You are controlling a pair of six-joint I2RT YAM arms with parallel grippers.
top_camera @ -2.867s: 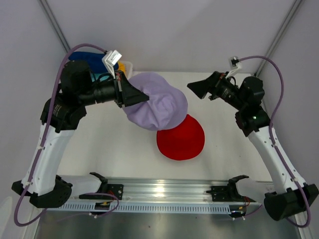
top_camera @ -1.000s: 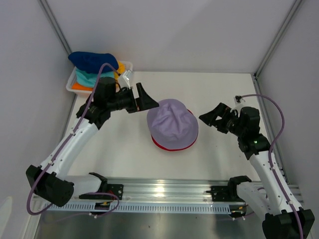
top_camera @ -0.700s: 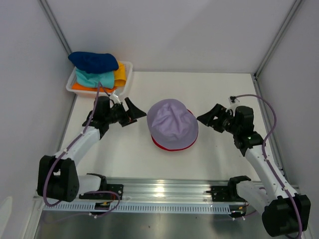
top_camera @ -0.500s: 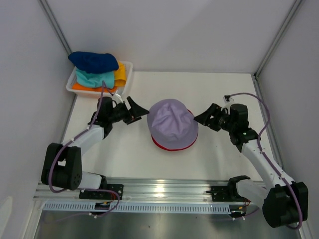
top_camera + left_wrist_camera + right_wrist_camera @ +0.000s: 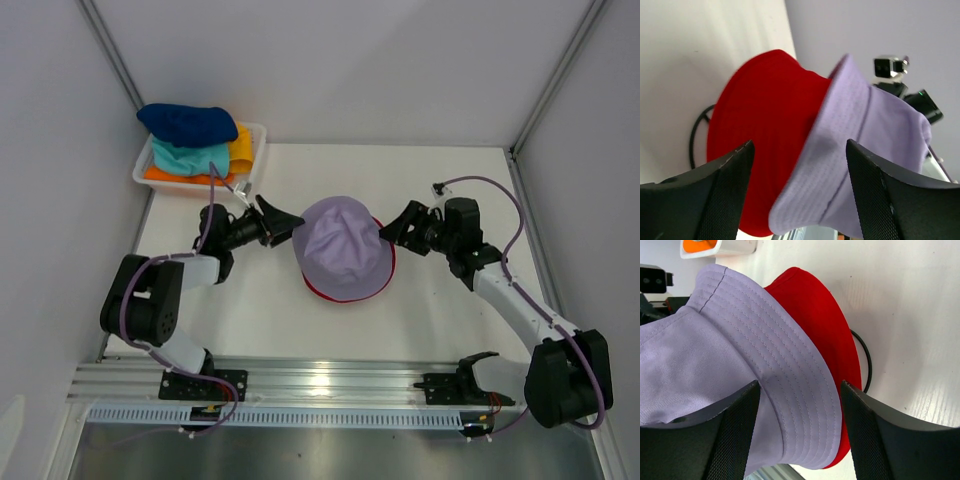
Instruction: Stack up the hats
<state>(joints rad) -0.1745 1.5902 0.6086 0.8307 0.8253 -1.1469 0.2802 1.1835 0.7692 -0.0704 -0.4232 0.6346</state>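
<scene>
A lilac hat (image 5: 345,243) sits crown-up over a red hat (image 5: 350,292), whose brim shows only along the lilac hat's front and right edges. My left gripper (image 5: 284,222) is at the lilac brim's left edge and my right gripper (image 5: 392,231) at its right edge. Each is open, its fingers straddling the brim without pinching it. In the left wrist view the lilac brim (image 5: 840,165) and red hat (image 5: 765,125) lie between the left gripper's fingers (image 5: 799,150). The right wrist view shows the lilac brim (image 5: 790,370) over the red hat (image 5: 830,330), inside the right gripper (image 5: 800,390).
A white basket (image 5: 256,133) at the back left holds a dark blue hat (image 5: 188,122), a teal hat (image 5: 190,157) and an orange one (image 5: 241,147). A black wire ring (image 5: 867,365) lies under the red hat. The metal rail (image 5: 320,385) runs along the near edge.
The lilac hat was set on the red hat and let go. Both arms then dropped low and closed in on its brim from either side, their jaws narrowing somewhat.
</scene>
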